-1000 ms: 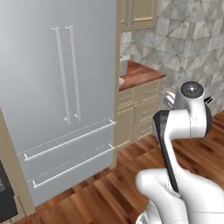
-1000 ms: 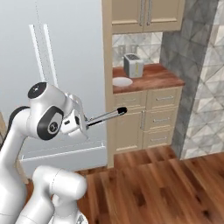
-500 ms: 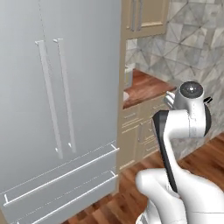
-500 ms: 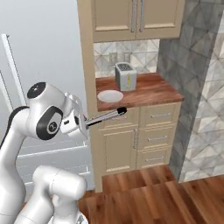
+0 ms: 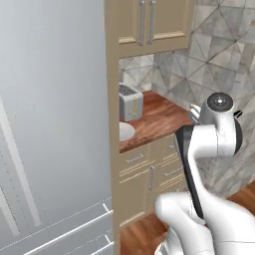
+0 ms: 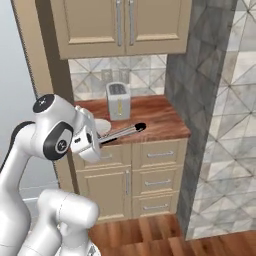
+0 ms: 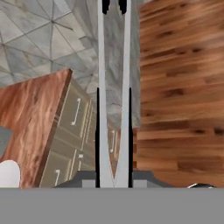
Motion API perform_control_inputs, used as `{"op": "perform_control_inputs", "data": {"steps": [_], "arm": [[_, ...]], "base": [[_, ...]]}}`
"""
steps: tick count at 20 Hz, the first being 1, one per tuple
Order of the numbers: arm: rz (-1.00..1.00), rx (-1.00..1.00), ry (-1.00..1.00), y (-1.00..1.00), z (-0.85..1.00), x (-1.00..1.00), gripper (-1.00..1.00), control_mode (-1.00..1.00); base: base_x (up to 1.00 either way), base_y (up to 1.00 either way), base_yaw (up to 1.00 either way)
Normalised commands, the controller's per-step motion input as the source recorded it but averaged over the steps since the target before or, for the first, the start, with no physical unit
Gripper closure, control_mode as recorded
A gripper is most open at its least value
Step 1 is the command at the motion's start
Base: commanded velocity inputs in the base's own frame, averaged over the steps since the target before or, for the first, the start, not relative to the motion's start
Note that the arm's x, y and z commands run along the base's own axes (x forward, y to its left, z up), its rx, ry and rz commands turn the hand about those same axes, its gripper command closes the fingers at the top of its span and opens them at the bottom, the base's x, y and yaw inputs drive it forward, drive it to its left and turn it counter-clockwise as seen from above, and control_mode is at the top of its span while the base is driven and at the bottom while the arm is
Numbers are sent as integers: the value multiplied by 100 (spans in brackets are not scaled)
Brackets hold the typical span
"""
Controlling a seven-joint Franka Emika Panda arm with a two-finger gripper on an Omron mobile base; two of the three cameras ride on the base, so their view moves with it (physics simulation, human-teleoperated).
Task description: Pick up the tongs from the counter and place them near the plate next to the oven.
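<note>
Right base view has my gripper (image 6: 95,145) held up in the air in front of the cabinets, jaws pinching the tongs (image 6: 121,133) at their joined end, so the silver arms stick out sideways to the right with the black tips hovering over the front edge of the desk (image 6: 155,120). Tongs are off the wood completely, roughly level, not touching anything else as far as I can tell.

The plate (image 6: 102,126) sits on the left part of the desk, partly hidden behind my hand, and the silver toaster (image 6: 118,101) stands upright just behind it against the tiled wall.

Hand view is looking straight down the tongs (image 7: 113,92): two pale arms spreading slightly away from me, black tips at the far end. Wood floor (image 7: 179,78) lies past them on one side, the desk (image 7: 30,118) and beige drawers (image 7: 70,140) on the other, with a sliver of white plate (image 7: 8,173) at the edge.

Left base view shows the toaster (image 5: 130,101) and a bit of plate (image 5: 125,131) beside the tall beige panel, next to the grey fridge (image 5: 50,124).
</note>
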Motion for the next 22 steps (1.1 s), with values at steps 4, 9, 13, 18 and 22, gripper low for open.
{"op": "perform_control_inputs", "data": {"steps": [4,9,13,18,22], "arm": [[0,0,0,0,0,0,100,100],[0,0,0,0,0,0,100,100],[0,0,0,0,0,0,100,100],[0,0,0,0,0,0,100,100],[0,0,0,0,0,0,100,100]], "base": [[64,-21,26],[70,-20,27],[68,-36,20],[53,-32,16],[53,-25,12]]}}
